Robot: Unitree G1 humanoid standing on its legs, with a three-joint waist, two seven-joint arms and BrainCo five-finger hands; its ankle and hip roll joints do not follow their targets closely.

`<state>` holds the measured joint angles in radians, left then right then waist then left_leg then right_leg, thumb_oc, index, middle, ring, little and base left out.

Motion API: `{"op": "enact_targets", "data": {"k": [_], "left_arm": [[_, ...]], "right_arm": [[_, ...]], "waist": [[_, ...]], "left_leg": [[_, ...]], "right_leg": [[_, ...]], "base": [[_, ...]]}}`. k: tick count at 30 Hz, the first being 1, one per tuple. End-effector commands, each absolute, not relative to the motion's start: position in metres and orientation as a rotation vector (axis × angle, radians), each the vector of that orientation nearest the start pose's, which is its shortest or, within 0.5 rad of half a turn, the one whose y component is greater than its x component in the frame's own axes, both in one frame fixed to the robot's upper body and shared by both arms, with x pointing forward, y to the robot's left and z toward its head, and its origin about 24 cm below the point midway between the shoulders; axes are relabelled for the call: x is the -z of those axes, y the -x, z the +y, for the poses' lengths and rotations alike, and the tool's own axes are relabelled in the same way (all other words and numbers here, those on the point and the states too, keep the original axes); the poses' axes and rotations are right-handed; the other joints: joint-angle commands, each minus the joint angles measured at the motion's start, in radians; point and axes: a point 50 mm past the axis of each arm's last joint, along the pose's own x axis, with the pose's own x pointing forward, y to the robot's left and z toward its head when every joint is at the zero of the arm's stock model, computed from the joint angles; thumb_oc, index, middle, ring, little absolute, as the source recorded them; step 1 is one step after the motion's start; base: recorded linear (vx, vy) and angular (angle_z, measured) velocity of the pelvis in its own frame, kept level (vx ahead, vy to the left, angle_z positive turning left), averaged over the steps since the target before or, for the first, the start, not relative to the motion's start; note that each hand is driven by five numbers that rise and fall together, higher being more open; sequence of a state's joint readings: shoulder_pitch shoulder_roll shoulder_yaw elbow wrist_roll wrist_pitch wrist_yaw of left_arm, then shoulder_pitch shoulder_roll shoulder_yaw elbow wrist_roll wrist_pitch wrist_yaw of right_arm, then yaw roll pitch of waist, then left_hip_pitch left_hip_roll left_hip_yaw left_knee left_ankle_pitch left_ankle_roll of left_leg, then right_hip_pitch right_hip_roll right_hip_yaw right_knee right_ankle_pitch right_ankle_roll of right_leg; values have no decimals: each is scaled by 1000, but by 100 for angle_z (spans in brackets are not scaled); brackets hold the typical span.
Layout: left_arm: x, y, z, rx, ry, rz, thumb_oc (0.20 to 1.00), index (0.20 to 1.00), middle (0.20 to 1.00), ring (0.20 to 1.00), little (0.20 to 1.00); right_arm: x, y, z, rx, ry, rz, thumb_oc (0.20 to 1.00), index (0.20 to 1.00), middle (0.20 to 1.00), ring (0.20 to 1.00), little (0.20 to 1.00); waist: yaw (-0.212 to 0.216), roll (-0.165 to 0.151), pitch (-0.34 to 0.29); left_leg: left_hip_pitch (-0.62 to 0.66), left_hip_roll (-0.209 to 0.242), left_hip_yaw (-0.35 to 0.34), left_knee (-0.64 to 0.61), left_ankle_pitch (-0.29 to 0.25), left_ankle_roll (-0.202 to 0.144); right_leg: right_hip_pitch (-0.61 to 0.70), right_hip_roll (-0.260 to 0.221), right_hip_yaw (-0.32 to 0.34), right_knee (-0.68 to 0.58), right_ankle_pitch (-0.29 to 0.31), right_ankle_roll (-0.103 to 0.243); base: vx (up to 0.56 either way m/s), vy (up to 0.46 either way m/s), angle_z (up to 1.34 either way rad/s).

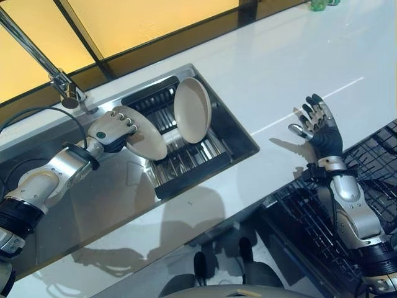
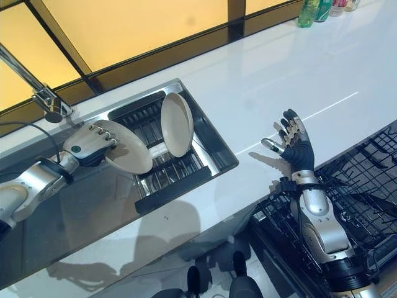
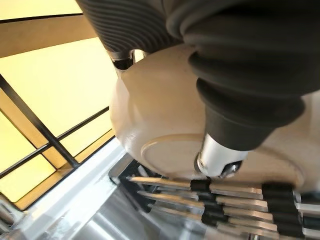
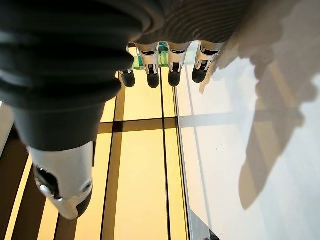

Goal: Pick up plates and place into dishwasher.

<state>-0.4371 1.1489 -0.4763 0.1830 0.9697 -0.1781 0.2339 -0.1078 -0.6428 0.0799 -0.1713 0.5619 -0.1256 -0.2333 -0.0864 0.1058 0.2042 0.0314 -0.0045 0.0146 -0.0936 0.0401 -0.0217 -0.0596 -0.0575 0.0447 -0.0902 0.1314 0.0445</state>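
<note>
My left hand [image 1: 113, 128] is closing on a cream plate [image 1: 149, 139], which still stands tilted in the rack inside the steel sink [image 1: 93, 205]. In the left wrist view the plate's underside [image 3: 165, 115] sits between the thumb [image 3: 220, 157] and the fingers [image 3: 235, 192]. A second cream plate [image 1: 192, 110] stands on edge in the black rack [image 1: 186, 162] inside the sink, just right of the first one. My right hand [image 2: 298, 148] hovers open over the white counter, fingers spread and holding nothing. The dishwasher's black wire rack [image 1: 304, 217] lies below the counter's edge, under my right forearm.
A chrome faucet [image 1: 62, 84] rises behind the sink's back edge. The white counter [image 1: 298, 62] stretches right of the sink. Bottles [image 2: 313, 11] stand at its far end. A yellow window wall [image 2: 136, 31] runs behind.
</note>
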Motion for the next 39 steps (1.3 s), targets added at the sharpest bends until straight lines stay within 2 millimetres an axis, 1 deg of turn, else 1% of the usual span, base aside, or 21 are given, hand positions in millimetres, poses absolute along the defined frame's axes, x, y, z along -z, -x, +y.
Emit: {"op": "enact_targets", "data": {"k": [1, 7, 9, 10, 12, 13, 14, 16, 17, 18, 22, 23, 26, 27, 29, 31, 32, 34, 37, 38, 39], "left_arm": [[-167, -304, 273, 131, -2114, -414, 200, 200, 200, 200, 200], [-161, -296, 277, 157, -2125, -416, 200, 200, 200, 200, 200], [-163, -293, 277, 160, -2135, -425, 200, 200, 200, 200, 200], [-163, -292, 277, 161, -2138, -426, 200, 200, 200, 200, 200], [-169, -287, 280, 127, -2141, -445, 200, 200, 200, 200, 200], [-171, -285, 281, 110, -2138, -450, 200, 200, 200, 200, 200], [-177, -283, 284, 72, -2130, -460, 200, 200, 200, 200, 200], [-187, -278, 288, 1, -2121, -485, 200, 200, 200, 200, 200], [-194, -276, 291, -49, -2108, -502, 200, 200, 200, 200, 200], [-205, -271, 295, -123, -2092, -529, 200, 200, 200, 200, 200], [-225, -256, 306, -320, -2031, -615, 200, 200, 200, 200, 200], [-233, -251, 308, -402, -1990, -668, 200, 200, 200, 200, 200], [-242, -240, 309, -512, -1899, -758, 200, 200, 200, 200, 200], [-245, -237, 308, -544, -1835, -794, 200, 200, 200, 200, 200], [-249, -231, 302, -569, -1650, -873, 200, 200, 200, 200, 200], [-249, -229, 292, -507, -1488, -902, 200, 200, 200, 200, 200], [-247, -229, 282, -439, -1389, -929, 200, 200, 200, 200, 200], [-245, -228, 260, -274, -1257, -962, 200, 200, 200, 200, 200], [-247, -228, 233, -20, -1056, -966, 200, 200, 200, 200, 200], [-248, -228, 227, 45, -1010, -957, 200, 200, 200, 200, 200], [-248, -229, 219, 151, -924, -941, 200, 200, 200, 200, 200]], "right_arm": [[-158, -259, -223, 10, 42, -425, 1000, 1000, 1000, 1000, 1000], [-151, -255, -226, 15, 40, -391, 1000, 1000, 1000, 1000, 1000], [-150, -254, -227, 18, 35, -384, 1000, 1000, 1000, 1000, 1000], [-149, -253, -227, 18, 34, -380, 1000, 1000, 1000, 1000, 1000], [-148, -251, -228, 20, 29, -374, 1000, 1000, 1000, 1000, 1000], [-148, -250, -229, 21, 28, -371, 1000, 1000, 1000, 1000, 1000], [-148, -250, -230, 25, 25, -369, 1000, 1000, 1000, 1000, 1000], [-149, -248, -230, 28, 18, -368, 1000, 1000, 1000, 1000, 1000], [-149, -247, -232, 34, 15, -368, 1000, 1000, 1000, 1000, 1000], [-149, -245, -234, 41, 9, -367, 1000, 1000, 1000, 1000, 1000], [-147, -241, -235, 47, -7, -363, 1000, 1000, 1000, 1000, 1000], [-148, -240, -235, 52, -14, -363, 1000, 1000, 1000, 1000, 1000], [-149, -240, -232, 56, -20, -374, 1000, 1000, 1000, 1000, 1000], [-151, -240, -231, 56, -20, -383, 1000, 1000, 1000, 1000, 1000], [-161, -239, -226, 20, 5, -438, 1000, 1000, 1000, 1000, 1000], [-171, -238, -220, -21, 41, -504, 1000, 1000, 1000, 1000, 1000], [-180, -237, -215, -64, 63, -554, 1000, 1000, 1000, 1000, 1000], [-195, -235, -203, -158, 125, -643, 1000, 1000, 1000, 1000, 1000], [-216, -234, -185, -311, 245, -728, 1000, 1000, 1000, 1000, 1000], [-221, -234, -181, -343, 266, -747, 1000, 1000, 1000, 1000, 1000], [-227, -233, -176, -387, 294, -773, 1000, 1000, 1000, 1000, 1000]], "waist": [[3, -32, -35], [12, -30, -54], [17, -31, -58], [17, -31, -61], [25, -32, -71], [26, -32, -76], [31, -32, -81], [36, -33, -91], [42, -34, -96], [52, -35, -107], [67, -42, -132], [77, -45, -143], [88, -52, -159], [92, -56, -166], [102, -64, -180], [110, -71, -187], [116, -75, -193], [130, -83, -204], [146, -94, -220], [149, -97, -223], [152, -101, -228]], "left_leg": [[-17, -32, -6, 14, -7, 56], [3, -31, -18, 13, -11, 53], [4, -29, -21, 13, -4, 50], [11, -30, -24, 11, -13, 51], [13, -28, -27, 9, -5, 48], [21, -29, -29, 8, -14, 49], [21, -27, -30, 7, -6, 46], [27, -26, -34, 6, -8, 44], [30, -26, -37, 6, -9, 43], [33, -25, -43, 6, -11, 42], [39, -23, -57, 6, -15, 37], [41, -23, -63, 6, -16, 36], [43, -22, -75, 6, -19, 34], [45, -21, -79, 6, -20, 34], [48, -21, -89, 6, -24, 33], [51, -21, -94, 6, -26, 32], [51, -20, -99, 6, -28, 31], [52, -19, -106, 6, -31, 28], [49, -17, -112, 6, -31, 25], [48, -16, -113, 6, -31, 24], [47, -15, -115, 6, -29, 22]], "right_leg": [[26, -65, 43, 24, -25, 84], [51, -68, 35, 16, -30, 86], [52, -69, 31, 16, -24, 87], [61, -70, 27, 13, -32, 88], [63, -70, 23, 12, -26, 88], [72, -72, 19, 9, -35, 89], [72, -71, 16, 9, -28, 89], [80, -72, 9, 6, -31, 89], [84, -73, 4, 5, -33, 89], [90, -73, -3, 3, -35, 89], [101, -74, -24, 3, -44, 88], [104, -73, -31, 3, -48, 86], [111, -72, -43, 3, -54, 82], [114, -72, -47, 3, -56, 81], [120, -70, -54, 3, -62, 78], [124, -68, -60, 3, -66, 76], [126, -66, -63, 3, -68, 75], [129, -62, -67, 3, -72, 73], [130, -59, -74, 3, -74, 72], [130, -57, -76, 3, -74, 72], [131, -55, -77, 3, -73, 71]], "base": [[106, -7, -1], [68, -12, -2], [22, -30, 1], [5, -38, 3], [39, -33, 6], [38, -31, 6], [39, -32, 4], [12, -38, 3], [20, -47, 4], [18, -48, 9], [4, -46, 16], [-14, -48, 18], [-12, -45, 19], [-14, -48, 8], [-29, -61, 16], [-41, -55, 14], [-58, -61, 9], [-69, -66, 7], [-81, -63, 0], [-94, -67, 1], [-83, -59, 0]]}}
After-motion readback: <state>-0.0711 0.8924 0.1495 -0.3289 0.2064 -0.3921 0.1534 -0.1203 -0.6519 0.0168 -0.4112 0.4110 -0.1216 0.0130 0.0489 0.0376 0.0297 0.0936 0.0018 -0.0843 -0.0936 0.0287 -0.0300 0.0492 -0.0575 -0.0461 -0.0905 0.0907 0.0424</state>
